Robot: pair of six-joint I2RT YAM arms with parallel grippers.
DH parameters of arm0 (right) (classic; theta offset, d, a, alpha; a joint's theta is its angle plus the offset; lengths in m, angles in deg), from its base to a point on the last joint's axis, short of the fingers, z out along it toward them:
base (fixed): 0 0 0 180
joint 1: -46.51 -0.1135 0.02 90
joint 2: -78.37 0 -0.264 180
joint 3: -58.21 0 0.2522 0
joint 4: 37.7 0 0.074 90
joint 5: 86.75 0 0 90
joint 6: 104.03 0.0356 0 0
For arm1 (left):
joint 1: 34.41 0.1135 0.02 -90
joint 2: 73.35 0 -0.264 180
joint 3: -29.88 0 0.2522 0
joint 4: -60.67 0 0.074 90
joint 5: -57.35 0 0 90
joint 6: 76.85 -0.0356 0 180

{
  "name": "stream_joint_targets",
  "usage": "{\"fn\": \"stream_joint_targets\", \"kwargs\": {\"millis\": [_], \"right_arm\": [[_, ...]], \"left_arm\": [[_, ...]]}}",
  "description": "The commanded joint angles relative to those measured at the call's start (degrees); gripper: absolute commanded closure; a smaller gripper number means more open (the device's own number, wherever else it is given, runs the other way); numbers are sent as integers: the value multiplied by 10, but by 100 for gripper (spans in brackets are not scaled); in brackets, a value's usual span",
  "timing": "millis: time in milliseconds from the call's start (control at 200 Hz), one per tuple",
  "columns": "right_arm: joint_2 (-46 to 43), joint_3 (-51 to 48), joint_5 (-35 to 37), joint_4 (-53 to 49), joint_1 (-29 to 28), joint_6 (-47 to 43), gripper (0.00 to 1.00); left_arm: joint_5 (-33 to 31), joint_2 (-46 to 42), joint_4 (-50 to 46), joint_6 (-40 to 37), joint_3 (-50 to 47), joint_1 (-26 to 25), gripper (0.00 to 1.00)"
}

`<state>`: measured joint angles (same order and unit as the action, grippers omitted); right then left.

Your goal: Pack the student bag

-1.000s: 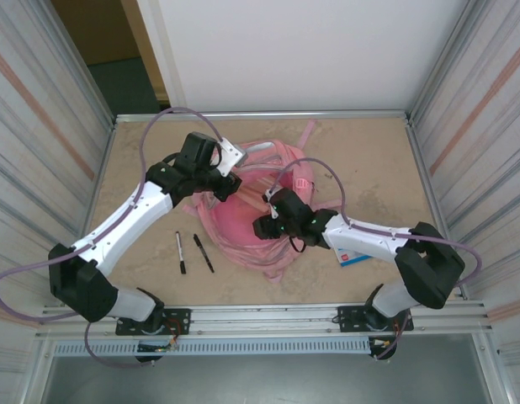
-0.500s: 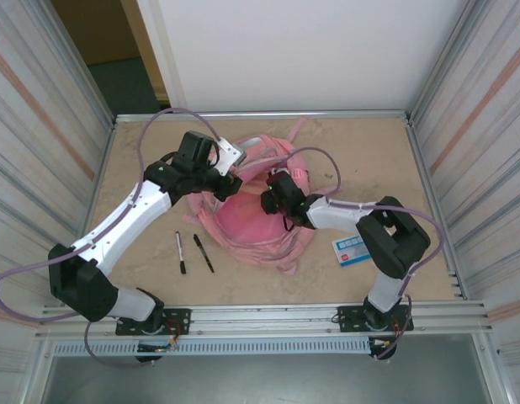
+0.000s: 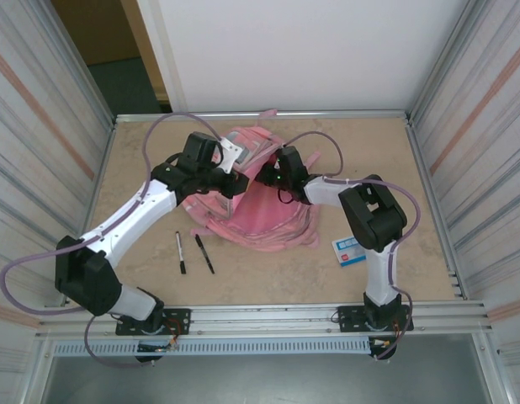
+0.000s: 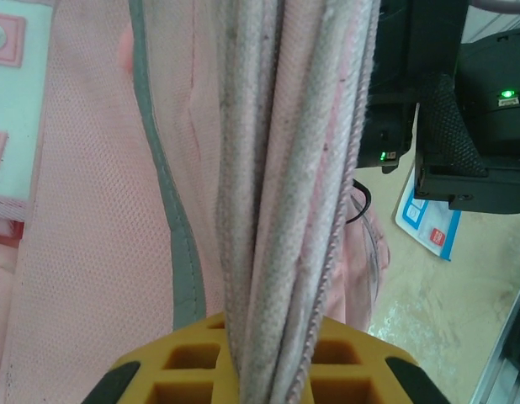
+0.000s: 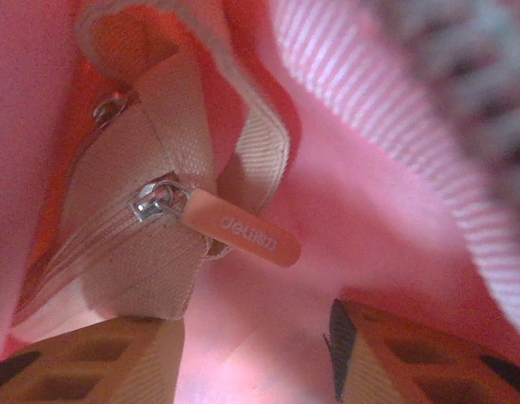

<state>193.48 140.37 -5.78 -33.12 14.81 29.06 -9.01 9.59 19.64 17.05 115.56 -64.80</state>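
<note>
- Within the last second the right arm folds back on itself. The right gripper (image 3: pixel 271 174) crosses from the near side of the student bag (image 3: pixel 260 217) to its far side and ends close to the left gripper (image 3: pixel 236 182).
- The bag goes with it. It now lies flatter and farther back, at the middle-far part of the tabletop (image 3: pixel 378 160), with a loose strap end reaching the far edge.
- The swing uncovers a blue-and-white packet (image 3: pixel 349 250) on the right, near the bag's right edge. Two pens (image 3: pixel 193 252) lie where they were, just off the bag's near-left side.
- We read this as the right gripper settling a pencil case inside the open bag. Packing proper has begun, though the pens and packet are outside the bag.
- The left gripper is clamped on the edge of the bag's open flap (image 4: pixel 285 168), which runs out between its yellow fingers.
- The right gripper stands parted over pink fabric, a beige zip pull (image 5: pixel 240 232) just ahead of it. We see nothing pinched between its jaws.
- From above, the bag's mouth shows wide open between and below the wrists.
- The lettering on the zip pull is too soft to read, and the upper right of the right wrist view is a blur.
</note>
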Motion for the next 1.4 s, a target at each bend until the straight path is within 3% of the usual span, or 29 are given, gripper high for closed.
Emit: {"fn": "stream_joint_targets", "kwargs": {"millis": [0,110,170,251,441,636,656,661,666,671,692,782,877,992,1057,1107,1143,1183,1243,1393], "right_arm": [[-60,-59,-60,24,22,63,46],[-145,-141,-85,22,28,64,44],[-191,-171,-115,-24,40,52,42],[-249,-213,-130,-107,62,16,40],[-404,-250,-13,-354,78,-109,36],[-548,-291,58,-435,108,-126,32],[-560,-294,58,-437,110,-126,31],[-563,-295,58,-437,111,-126,31],[-566,-296,57,-438,112,-126,31],[-570,-296,57,-438,112,-126,30],[-580,-299,57,-439,112,-127,29],[-619,-305,49,-423,112,-132,25],[-616,-290,39,-417,112,-146,23],[-592,-265,52,-419,107,-148,21],[-576,-262,64,-410,104,-138,21],[-558,-254,76,-410,101,-125,21],[-549,-245,91,-420,96,-115,16],[-537,-229,118,-436,84,-101,1],[-509,-204,140,-458,61,-91,1],[-439,-159,204,-472,-20,-88,1]], "left_arm": [[69,5,68,10,9,-12,98],[22,34,80,28,17,-14,86],[-40,57,66,30,37,-31,82],[-53,91,66,36,61,-52,76],[-72,131,45,75,80,-83,49],[-30,38,45,145,-10,-82,37],[-35,20,38,150,-19,-81,31],[-38,15,33,151,-21,-81,27],[-39,10,29,151,-23,-82,15],[-41,6,25,152,-24,-82,8],[-48,-11,9,148,-28,-85,2],[-98,-79,-75,94,-36,-117,1],[-166,-140,-120,102,-66,-114,1],[-147,-195,-79,158,-143,-18,1],[-71,-200,-50,219,-173,73,1],[-2,-191,7,245,-200,139,1],[-21,-176,15,257,-205,167,1],[-102,-150,-7,251,-190,169,1],[-151,-101,-22,223,-162,167,1],[-113,8,58,227,-142,171,1]]}}
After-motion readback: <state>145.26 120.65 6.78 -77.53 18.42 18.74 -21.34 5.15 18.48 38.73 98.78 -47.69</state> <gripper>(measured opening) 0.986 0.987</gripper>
